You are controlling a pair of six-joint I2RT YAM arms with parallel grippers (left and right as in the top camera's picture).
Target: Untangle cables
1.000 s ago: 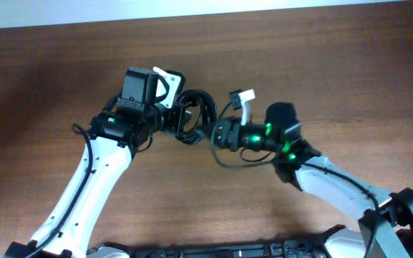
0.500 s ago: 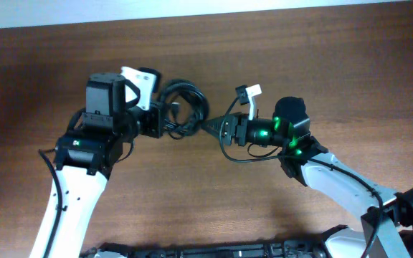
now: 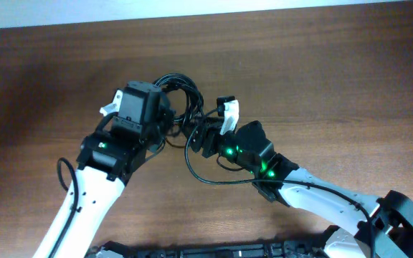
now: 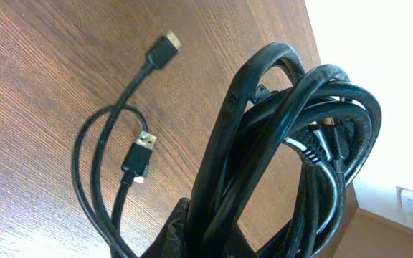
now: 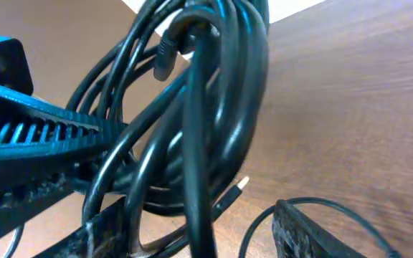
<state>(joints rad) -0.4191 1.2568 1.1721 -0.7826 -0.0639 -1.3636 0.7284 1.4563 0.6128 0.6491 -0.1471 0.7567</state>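
Observation:
The cables (image 3: 183, 95) form a black coiled bundle lifted off the wooden table between both arms. My left gripper (image 3: 168, 118) is shut on the bundle; in the left wrist view (image 4: 264, 240) several strands (image 4: 292, 129) rise out of its jaws. Two plug ends (image 4: 165, 44) (image 4: 142, 149) hang above the table. My right gripper (image 3: 198, 136) is open against the bundle's right side. In the right wrist view (image 5: 206, 236) its fingers stand wide apart with strands (image 5: 199, 107) passing between them. The right arm's own wire loops beside its gripper, off the table.
The wooden table (image 3: 335, 79) stretches around both arms, with a white wall edge along the back (image 3: 192, 7). The right gripper's own blue-tinted finger (image 5: 20, 143) fills the left side of the right wrist view.
Both arms have come together. The left gripper moved up and slightly left with the bundle. The right gripper moved left into the bundle, and the strand stretched between them has gone slack.

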